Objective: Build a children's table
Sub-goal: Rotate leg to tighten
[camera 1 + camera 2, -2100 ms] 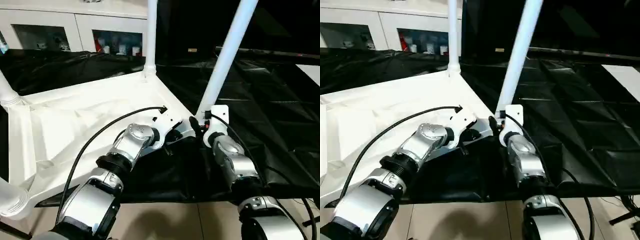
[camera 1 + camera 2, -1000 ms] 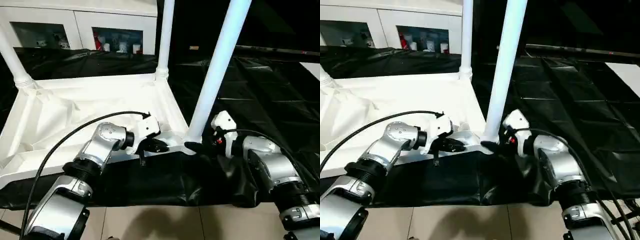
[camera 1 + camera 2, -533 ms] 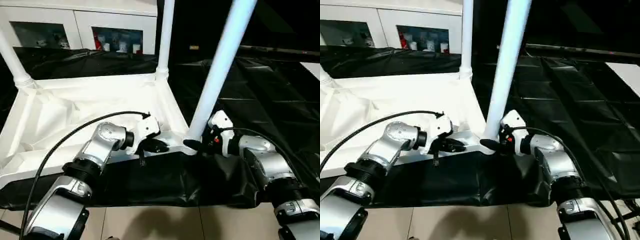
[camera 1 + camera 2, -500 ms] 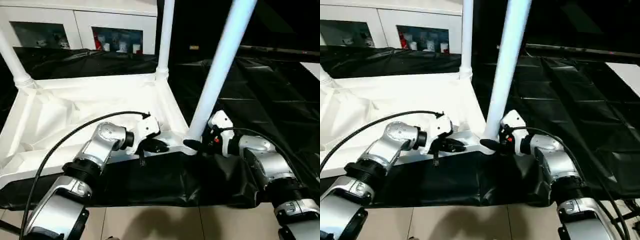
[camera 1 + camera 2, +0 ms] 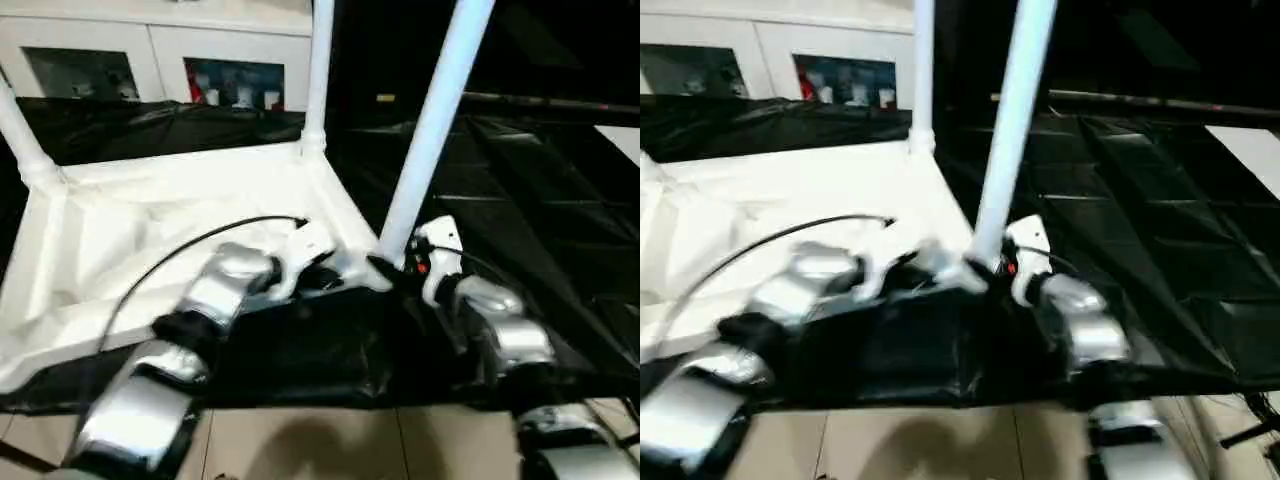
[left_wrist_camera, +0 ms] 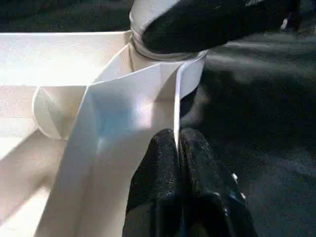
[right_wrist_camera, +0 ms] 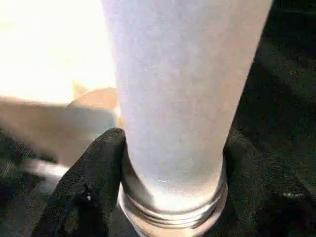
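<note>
Currently the children's table [image 5: 150, 215] lies upside down on the black-cloth work table [image 5: 560, 180], ribbed underside facing up, with its legs standing upright from the corner sockets. The left gripper [image 6: 177, 148] is pinched closed on the thin white edge wall of the tabletop, just beside the near right corner socket. The right gripper [image 7: 170, 148] is clamped around the base of the near leg [image 5: 430, 130], one black finger [image 7: 94, 173] on each side of the tube, just above the threaded collar where the leg enters its socket. Two further legs [image 5: 318, 70] rise at the far corners
</note>
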You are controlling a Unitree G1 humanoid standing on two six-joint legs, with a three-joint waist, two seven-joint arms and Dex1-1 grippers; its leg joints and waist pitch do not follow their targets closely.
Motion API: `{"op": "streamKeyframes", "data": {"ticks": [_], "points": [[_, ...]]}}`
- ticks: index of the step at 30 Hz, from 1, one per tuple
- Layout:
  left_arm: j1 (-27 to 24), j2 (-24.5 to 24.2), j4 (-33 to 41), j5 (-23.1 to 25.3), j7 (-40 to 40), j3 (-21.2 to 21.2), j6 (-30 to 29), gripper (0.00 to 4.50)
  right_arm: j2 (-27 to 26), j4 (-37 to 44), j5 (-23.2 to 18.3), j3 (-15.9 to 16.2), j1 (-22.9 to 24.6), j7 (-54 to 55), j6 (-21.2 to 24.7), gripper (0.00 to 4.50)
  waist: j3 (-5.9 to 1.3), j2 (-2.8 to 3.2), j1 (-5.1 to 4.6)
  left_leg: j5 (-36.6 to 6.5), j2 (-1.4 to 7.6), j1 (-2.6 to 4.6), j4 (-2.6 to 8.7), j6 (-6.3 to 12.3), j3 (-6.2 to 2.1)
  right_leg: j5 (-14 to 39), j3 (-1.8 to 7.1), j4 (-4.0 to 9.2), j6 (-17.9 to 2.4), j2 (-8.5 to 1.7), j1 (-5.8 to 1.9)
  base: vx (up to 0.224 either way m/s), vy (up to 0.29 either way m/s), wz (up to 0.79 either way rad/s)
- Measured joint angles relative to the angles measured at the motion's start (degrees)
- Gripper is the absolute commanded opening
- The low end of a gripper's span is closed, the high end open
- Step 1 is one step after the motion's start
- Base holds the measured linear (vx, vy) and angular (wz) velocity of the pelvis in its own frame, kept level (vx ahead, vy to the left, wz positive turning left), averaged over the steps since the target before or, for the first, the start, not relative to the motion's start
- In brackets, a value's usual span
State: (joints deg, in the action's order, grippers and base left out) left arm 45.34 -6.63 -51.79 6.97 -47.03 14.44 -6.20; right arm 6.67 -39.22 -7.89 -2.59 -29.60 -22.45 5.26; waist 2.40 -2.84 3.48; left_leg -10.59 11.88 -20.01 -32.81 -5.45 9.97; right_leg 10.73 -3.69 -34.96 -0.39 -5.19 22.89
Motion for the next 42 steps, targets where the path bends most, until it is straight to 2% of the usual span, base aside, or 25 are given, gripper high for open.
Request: {"op": "streamKeyframes", "data": {"ticks": [5,6,8,9,12,14,18,21,26,30,38,39,42], "points": [[1.3,3.7,-1.9,0.3,6.1,-0.1,-1.7,0.00,-3.7,-2.0,1.4,-1.5,-2.0,10.7,-0.5,2.66,-0.16,0.77,-0.09,0.0,-0.02,-0.03,-0.02,0.00,-0.02,0.0,-0.01,0.03,0.0,-0.02,-0.05,0.000,0.000,0.00],[1.3,4.0,-2.0,0.4,6.4,-0.1,-1.8,0.00,-3.8,-2.1,1.6,-1.5,-2.1,11.0,-0.8,3.00,-0.18,0.89,-0.08,0.0,-0.02,-0.05,0.01,0.00,-0.03,0.0,-0.02,0.03,0.0,-0.01,-0.05,0.000,0.000,0.00],[1.4,4.1,-2.4,0.4,6.3,-0.1,-1.6,0.00,-3.8,-2.2,2.1,-1.5,-2.1,11.0,-1.4,3.00,-0.20,0.99,-0.06,0.0,-0.02,-0.10,0.08,0.00,-0.03,0.0,-0.03,0.03,0.1,0.00,-0.05,0.000,0.000,0.00],[1.5,4.1,-2.6,0.5,6.3,-0.1,-1.3,0.00,-3.8,-2.2,2.3,-1.4,-2.1,11.0,-1.7,3.34,-0.20,1.00,-0.03,0.0,-0.02,-0.10,0.10,0.00,-0.03,0.0,-0.03,0.03,0.1,0.00,-0.05,0.000,0.000,0.00],[1.6,3.9,-3.1,0.6,6.1,-0.1,-0.4,0.00,-3.8,-2.3,3.4,-0.8,-2.1,10.4,-2.1,3.49,-0.19,1.03,-0.07,0.0,-0.02,-0.09,0.10,0.00,-0.03,0.0,-0.03,0.03,0.1,0.00,-0.04,0.000,0.000,0.00],[1.6,3.1,-3.1,0.6,5.3,0.0,0.2,0.00,-2.9,-2.3,4.5,0.7,-2.1,9.4,-2.2,3.64,-0.18,1.04,-0.14,0.0,-0.02,-0.09,0.11,0.00,-0.03,0.0,-0.04,0.03,0.1,0.00,-0.01,0.000,0.000,0.00],[0.5,0.5,-1.8,0.2,0.9,0.1,1.8,0.00,2.9,-0.1,5.6,4.7,-1.4,-1.3,-1.2,3.64,-0.13,1.05,-0.50,0.0,0.01,-0.24,0.18,0.01,-0.05,0.1,-0.05,0.06,0.2,0.05,0.05,0.000,0.000,0.00],[-0.5,-1.9,-0.4,-0.5,-4.0,0.4,3.7,0.00,8.0,3.9,4.4,6.2,0.5,-11.7,-0.1,3.64,-0.13,1.06,-0.32,0.0,0.05,-0.30,0.23,0.02,-0.07,0.2,-0.09,0.06,0.2,0.10,0.10,0.000,0.000,0.00],[-2.6,-6.0,2.2,-1.7,-12.2,0.7,6.4,0.00,13.3,8.5,2.1,8.0,2.5,-23.8,2.0,3.64,-0.12,1.06,-0.15,0.0,0.05,-0.32,0.21,0.06,-0.04,0.3,-0.08,0.07,0.1,0.10,0.12,0.000,0.000,0.00],[-4.5,-8.4,5.3,-2.7,-18.1,1.5,7.0,0.00,15.8,10.1,-0.5,8.6,2.7,-30.8,4.1,3.64,-0.11,1.05,0.04,0.0,0.05,-0.27,0.17,0.05,0.00,0.3,-0.08,0.06,0.1,0.05,0.12,0.000,0.000,0.00],[-5.3,-8.9,6.8,-2.9,-20.3,1.8,6.8,0.00,16.0,10.2,-1.3,9.5,2.7,-35.1,5.5,3.64,-0.08,0.98,0.38,0.0,0.05,-0.16,0.14,0.04,0.03,0.3,-0.08,0.02,0.1,0.02,0.12,0.000,0.000,0.00],[-5.5,-9.0,7.1,-2.9,-20.4,1.8,6.6,0.00,16.2,10.2,-1.2,9.7,2.6,-35.3,5.4,3.40,-0.08,0.98,0.40,0.0,0.05,-0.17,0.15,0.04,0.03,0.3,-0.08,0.03,0.1,0.02,0.13,0.000,0.000,0.00],[-5.9,-9.2,7.9,-2.9,-20.9,1.8,6.4,0.00,16.4,10.1,-1.2,9.9,2.6,-35.6,5.4,3.31,-0.07,0.97,0.45,0.0,0.05,-0.17,0.15,0.04,0.04,0.3,-0.08,0.03,0.1,0.02,0.13,0.000,0.000,0.00]]}}
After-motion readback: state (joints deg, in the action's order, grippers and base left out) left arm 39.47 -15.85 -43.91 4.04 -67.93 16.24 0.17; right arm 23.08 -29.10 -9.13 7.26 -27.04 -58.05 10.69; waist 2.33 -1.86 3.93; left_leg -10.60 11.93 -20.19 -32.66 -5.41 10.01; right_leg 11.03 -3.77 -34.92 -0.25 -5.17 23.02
